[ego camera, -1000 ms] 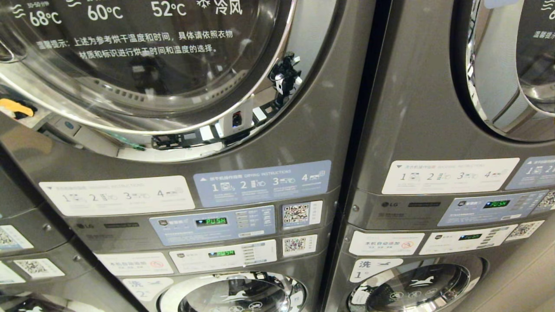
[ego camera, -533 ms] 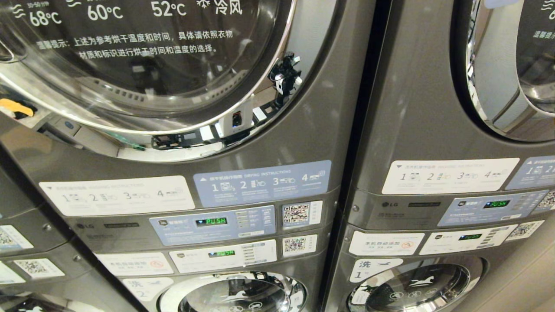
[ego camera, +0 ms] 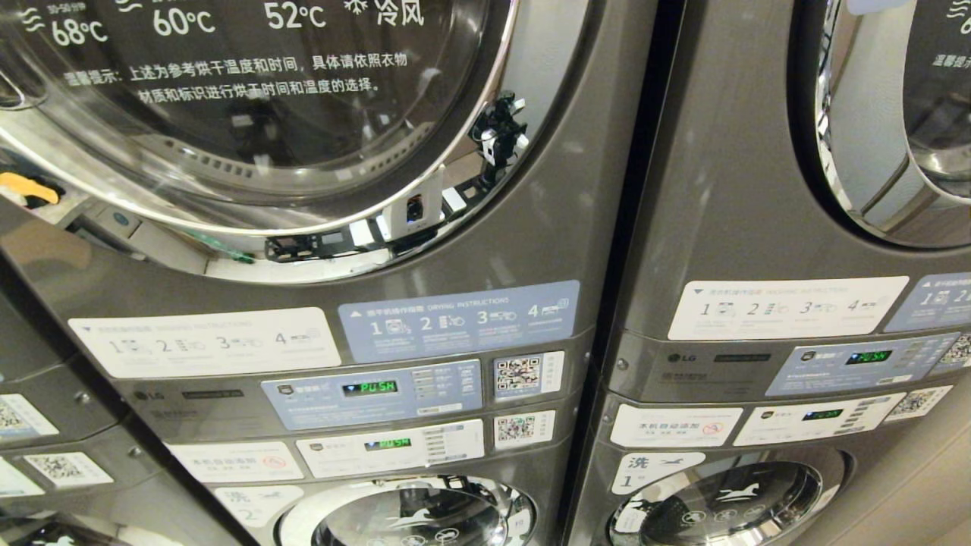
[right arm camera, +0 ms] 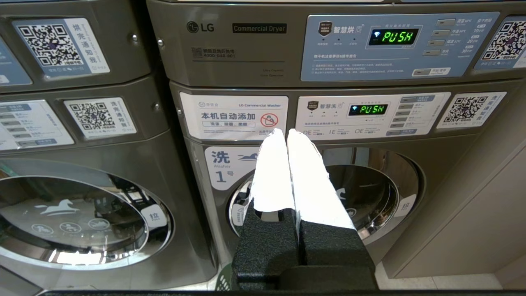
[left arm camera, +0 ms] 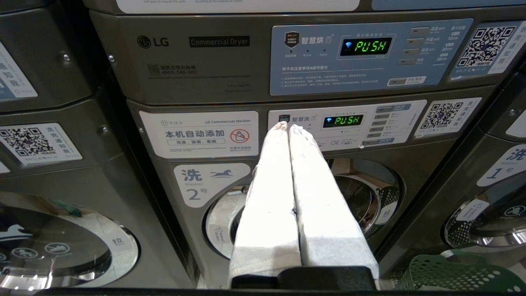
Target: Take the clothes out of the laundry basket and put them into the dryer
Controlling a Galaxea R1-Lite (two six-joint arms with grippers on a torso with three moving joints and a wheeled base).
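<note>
The dryer fills the upper left of the head view, its round glass door closed; its control panel shows in the left wrist view. A second dryer stands to the right. My left gripper is shut and empty, pointing at washer number 2 below. The right gripper is likewise shut with nothing in it, facing washer number 1. The green laundry basket sits low on the floor between the two washers, and a sliver of the basket shows beside the right gripper. The clothes are out of view. Neither arm appears in the head view.
Both stacks are grey units with a washer door beneath each dryer panel. A third stack stands further left. A beige wall borders the rightmost stack, with pale floor at its foot.
</note>
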